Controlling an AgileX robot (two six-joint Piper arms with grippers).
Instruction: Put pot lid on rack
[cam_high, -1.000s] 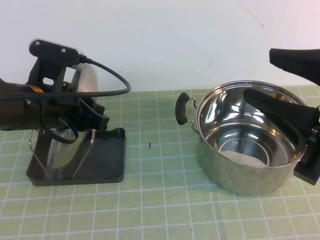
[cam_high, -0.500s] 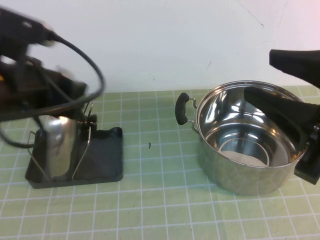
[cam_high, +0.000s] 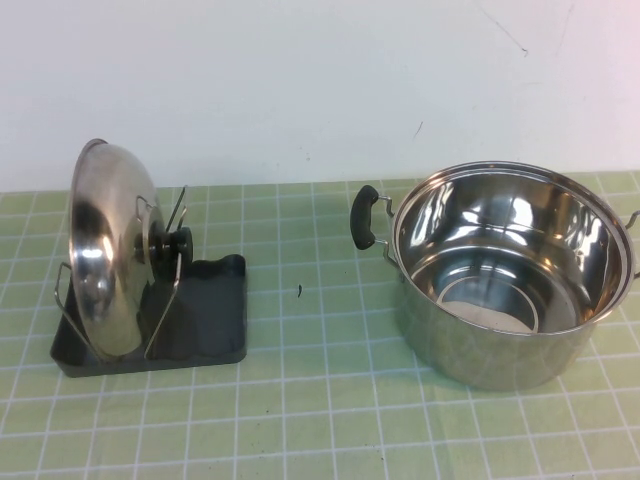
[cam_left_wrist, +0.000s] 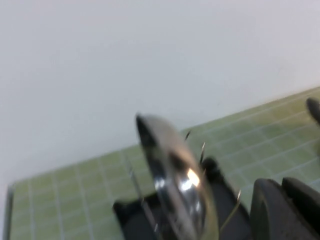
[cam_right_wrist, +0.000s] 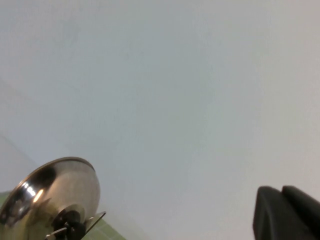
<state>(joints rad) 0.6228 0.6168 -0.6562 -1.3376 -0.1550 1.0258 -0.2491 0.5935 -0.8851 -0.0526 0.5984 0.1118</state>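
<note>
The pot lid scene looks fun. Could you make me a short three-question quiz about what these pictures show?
1. True or false: the pot lid stands on edge in the rack.
2. Which way does the lid's black knob face in the high view? A) toward the pot B) away from the pot C) straight up
3. Fill in: inside, the pot is ____.

Key: 1 true. 2 A. 3 empty.
Neither arm shows in the high view. Only a dark part of the left gripper and of the right gripper shows at its own wrist view's edge.
</note>
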